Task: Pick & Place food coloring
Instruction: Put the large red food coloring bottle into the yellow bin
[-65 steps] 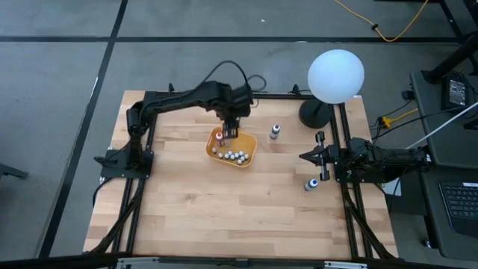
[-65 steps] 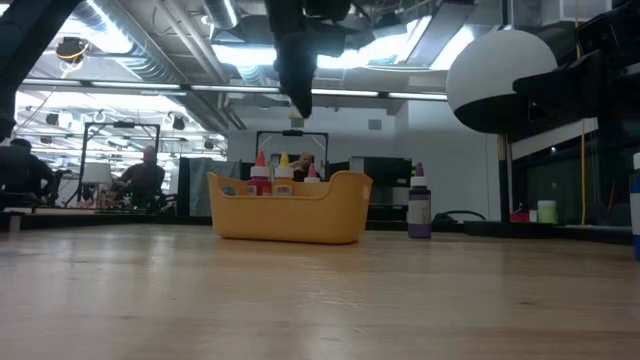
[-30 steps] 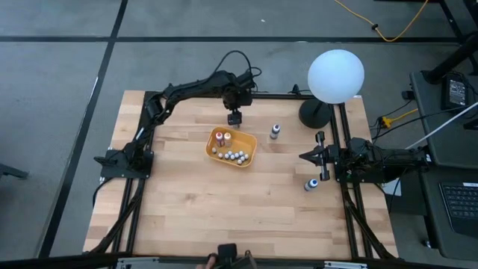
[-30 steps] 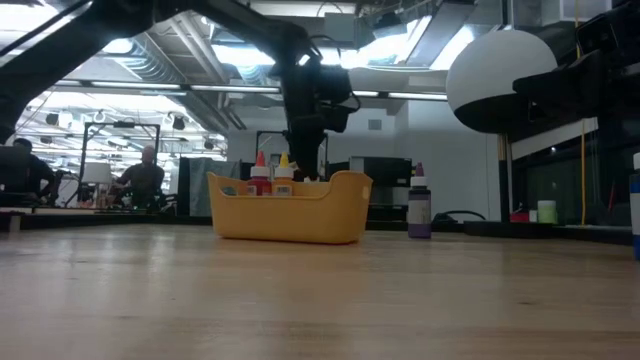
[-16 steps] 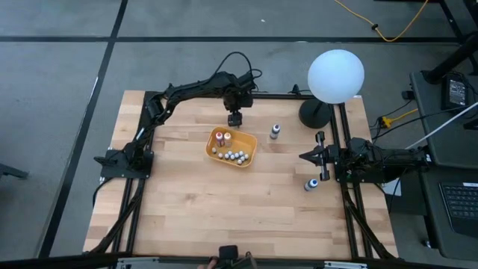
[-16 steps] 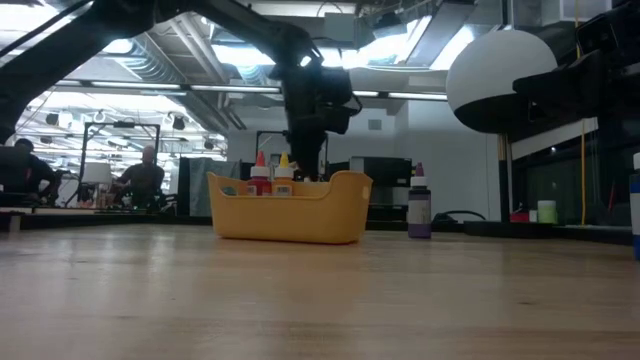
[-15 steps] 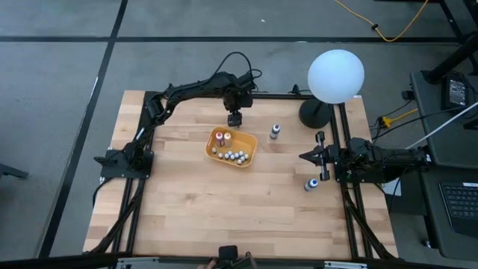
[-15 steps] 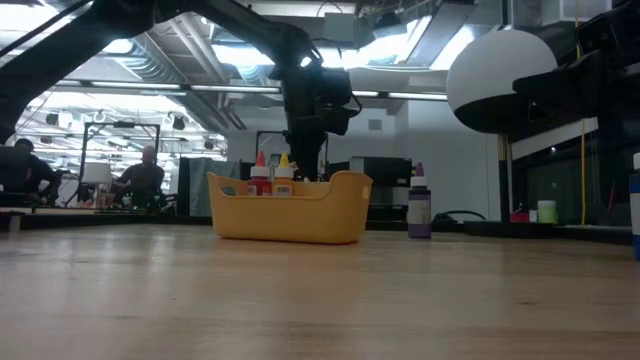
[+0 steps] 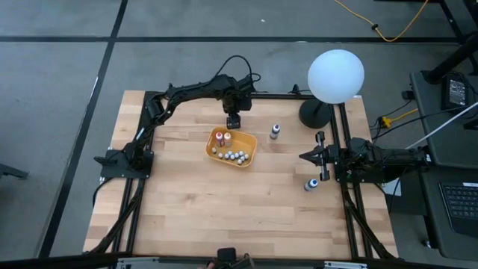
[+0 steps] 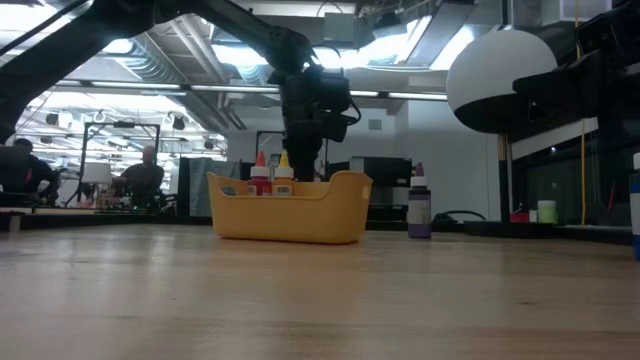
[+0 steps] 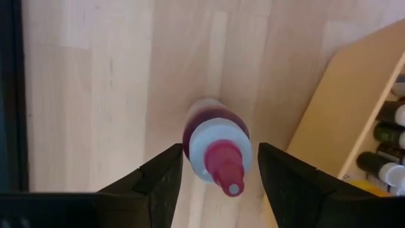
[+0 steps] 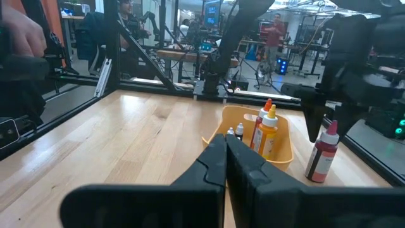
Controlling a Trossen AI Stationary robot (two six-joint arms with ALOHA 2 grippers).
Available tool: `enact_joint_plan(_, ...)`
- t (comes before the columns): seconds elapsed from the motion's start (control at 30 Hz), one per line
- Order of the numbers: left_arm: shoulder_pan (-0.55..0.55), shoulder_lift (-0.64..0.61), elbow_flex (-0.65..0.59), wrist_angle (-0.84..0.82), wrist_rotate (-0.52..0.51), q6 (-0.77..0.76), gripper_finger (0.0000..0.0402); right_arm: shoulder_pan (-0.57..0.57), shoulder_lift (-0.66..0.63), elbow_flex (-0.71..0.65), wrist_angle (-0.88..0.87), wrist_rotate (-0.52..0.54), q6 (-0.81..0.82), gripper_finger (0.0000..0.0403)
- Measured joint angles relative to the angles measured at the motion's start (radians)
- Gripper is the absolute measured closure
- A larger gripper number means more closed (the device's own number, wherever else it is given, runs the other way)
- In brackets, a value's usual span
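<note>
Overhead, the left gripper [image 9: 234,119] hangs over the far part of the table [image 9: 187,209], just beyond the orange tray [image 9: 249,152], which holds many small bottles. A purple-topped bottle [image 9: 275,132] stands to the tray's right and a blue-topped bottle [image 9: 311,184] stands beside the right gripper [image 9: 304,156], parked at the table's right edge. In the low view, red and yellow tops stick up above the tray [image 10: 290,215], with the left arm behind it. From the left wrist, the fingers [image 11: 158,183] stand spread on either side of an upright maroon bottle [image 11: 217,149], not touching it. From the right wrist, the right gripper's fingers [image 12: 216,166] are pressed together, empty, and the maroon bottle [image 12: 323,154] stands just beside the tray [image 12: 235,130].
</note>
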State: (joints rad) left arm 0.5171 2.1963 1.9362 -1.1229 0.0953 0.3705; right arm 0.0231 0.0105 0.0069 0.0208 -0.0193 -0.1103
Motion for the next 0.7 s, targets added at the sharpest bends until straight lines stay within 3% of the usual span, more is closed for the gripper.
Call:
enact_joint_plan(0.33,0.000,0.000,0.000,0.002,0.053,-0.008,0.0214,0.000,0.000,0.000,0.000,0.000,0.000,0.0395)
enact_joint_plan(0.7,0.000,-0.003,0.000,0.003,0.047,-0.009,0.0269,0.000,0.000,0.000,0.000,0.000,0.000,0.0395)
